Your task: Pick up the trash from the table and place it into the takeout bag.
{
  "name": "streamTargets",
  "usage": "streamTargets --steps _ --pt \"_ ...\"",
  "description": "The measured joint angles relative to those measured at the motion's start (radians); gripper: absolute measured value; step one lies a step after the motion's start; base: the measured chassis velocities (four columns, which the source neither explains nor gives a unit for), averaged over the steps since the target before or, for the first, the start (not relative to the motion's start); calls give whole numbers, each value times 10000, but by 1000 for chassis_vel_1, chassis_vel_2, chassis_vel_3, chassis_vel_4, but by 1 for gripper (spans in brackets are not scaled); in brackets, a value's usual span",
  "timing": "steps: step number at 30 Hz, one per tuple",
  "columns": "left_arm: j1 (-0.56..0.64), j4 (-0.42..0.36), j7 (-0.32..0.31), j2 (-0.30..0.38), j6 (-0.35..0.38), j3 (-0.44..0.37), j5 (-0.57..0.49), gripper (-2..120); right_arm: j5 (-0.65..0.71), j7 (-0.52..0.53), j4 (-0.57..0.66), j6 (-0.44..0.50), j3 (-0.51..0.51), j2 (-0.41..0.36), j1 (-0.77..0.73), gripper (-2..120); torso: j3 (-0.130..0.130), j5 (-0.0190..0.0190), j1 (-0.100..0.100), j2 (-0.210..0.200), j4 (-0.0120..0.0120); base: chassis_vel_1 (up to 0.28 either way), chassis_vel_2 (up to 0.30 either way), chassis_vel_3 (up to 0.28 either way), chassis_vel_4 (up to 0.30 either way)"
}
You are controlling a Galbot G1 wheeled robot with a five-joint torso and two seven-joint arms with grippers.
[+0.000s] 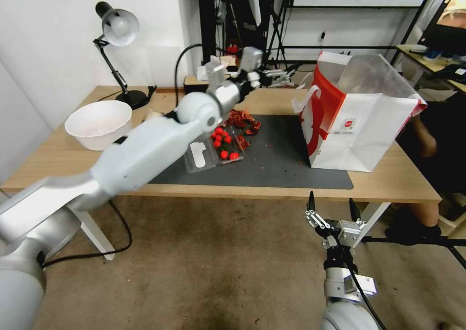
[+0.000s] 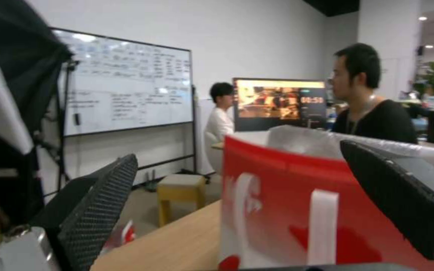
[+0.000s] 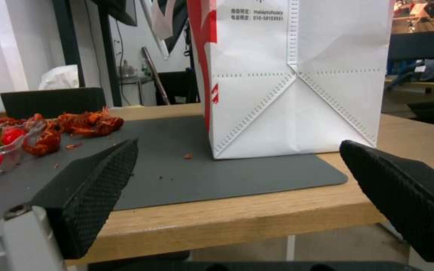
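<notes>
1. Overhead, the left tool (image 1: pixel 284 73) extends over the far side of the desk (image 1: pixel 388 179), near the upper edge of the takeout bag (image 1: pixel 361 131); its two black ribbed fingers (image 2: pixel 96 210) stand wide apart with nothing between them.
2. The takeout bag stands upright on the right end of the dark grey mat (image 1: pixel 281 160), its mouth open and its silvery lining (image 1: pixel 374 75) exposed; a red side panel (image 1: pixel 320 111) with a white handle (image 1: pixel 303 99) faces the left tool.
3. The right tool (image 1: pixel 332 206) hangs low in front of the desk's near edge, below the bag, fingers (image 3: pixel 91 192) spread apart and empty.
4. Red crayfish shells (image 1: pixel 242 121) lie heaped at the middle of the mat's far side, well apart from the bag.
5. A clear plastic tray (image 1: pixel 225 148) holding small red tomatoes sits just beside the shells, on their near side; its clear lid (image 1: pixel 200 156) lies open next to it.
6. A white paper bowl (image 1: pixel 99 123) rests on the bare wood at the desk's left end, off the mat.
7. A black desk lamp (image 1: pixel 119 58) stands behind the bowl, at the far left corner.
8. Small red crumbs (image 3: pixel 188 155) dot the mat near the bag's base.
</notes>
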Motion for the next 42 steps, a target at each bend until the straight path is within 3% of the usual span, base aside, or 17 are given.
streamTargets --steps 9,15,21,24,30,42 --pt "1916 -947 -15 1244 4 -1384 418 100 -111 -8 -142 -3 -119 58 55 100 0 -5 0 0 2 0 0 0 0" --pt "3904 -2000 -16 2097 -2 -3011 1006 100 -164 -19 -174 -8 -199 100 85 100 -1 2 0 0 0 0 0 0 0" --pt "5424 -2613 -21 2203 -6 -4200 1624 100 -173 -25 -163 -18 -203 91 61 100 0 1 0 0 0 0 0 0 0" --pt "6579 -3189 -72 2302 -38 -5272 2025 100 -174 -26 -115 -21 -189 66 15 100 0 -4 -1 0 1 0 0 0 0" --pt "7929 -3811 -392 2423 -280 -6187 2797 100 -181 -25 -92 -22 -178 65 -23 100 0 -3 -1 1 0 0 0 0 0" --pt "11444 -4986 -1049 1595 -321 -8206 4608 100 -196 -25 -49 -26 -223 90 -55 100 0 -1 -1 0 3 0 0 0 0"
